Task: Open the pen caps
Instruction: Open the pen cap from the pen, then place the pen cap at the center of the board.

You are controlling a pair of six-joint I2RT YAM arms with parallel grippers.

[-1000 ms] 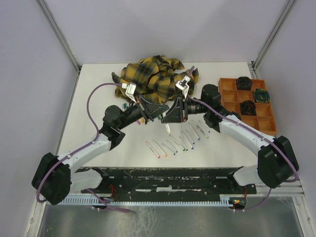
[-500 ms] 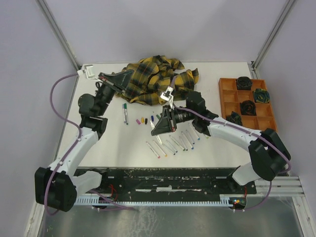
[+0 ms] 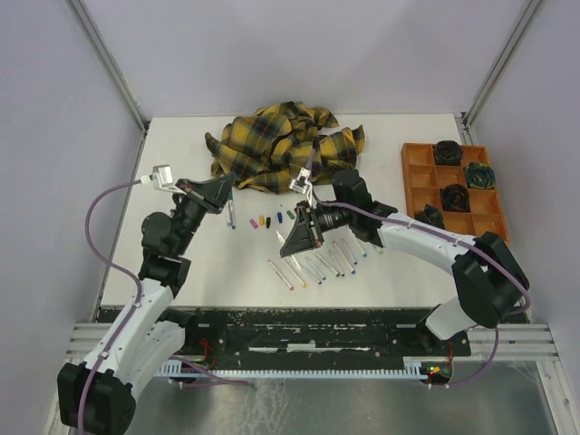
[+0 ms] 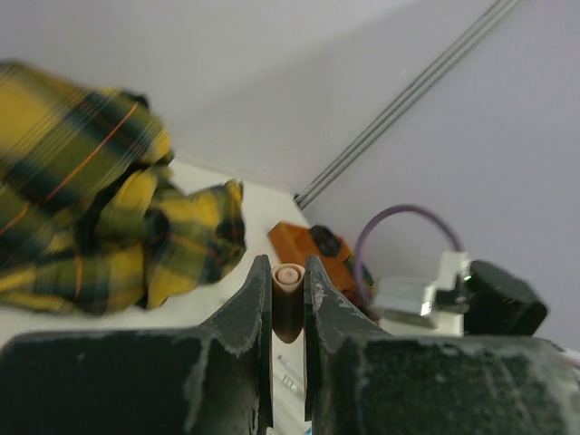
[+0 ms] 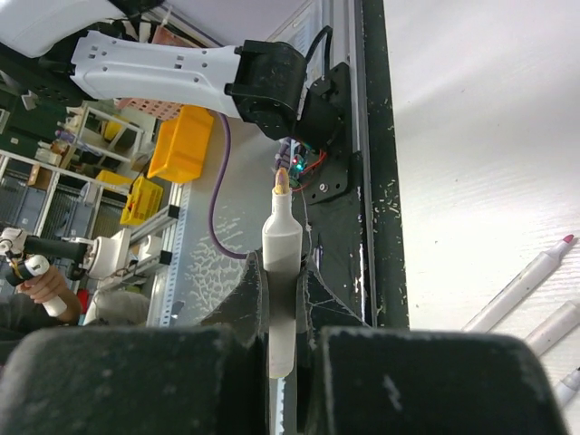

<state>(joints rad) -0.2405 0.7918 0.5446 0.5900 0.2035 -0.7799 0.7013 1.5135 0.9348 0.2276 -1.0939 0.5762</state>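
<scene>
The left gripper [image 4: 288, 274] was pinched narrow on a stubby pinkish cap [image 4: 288, 306]. The right gripper [image 5: 281, 272] was clamped round the white barrel of an uncapped pen [image 5: 281, 234], its nib clear of the jaws. More pens [image 3: 326, 263] lay in a row toward the table's [image 3: 227, 263] near edge, with loose caps [image 3: 265, 220] just behind them. All were probably light, stiff, slick plastic, best gripped mid-barrel, with each cap taken squarely across its sides

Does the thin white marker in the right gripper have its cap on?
No: the thin white marker barrel clamped in the right gripper ends in a bare orange nib.
</scene>
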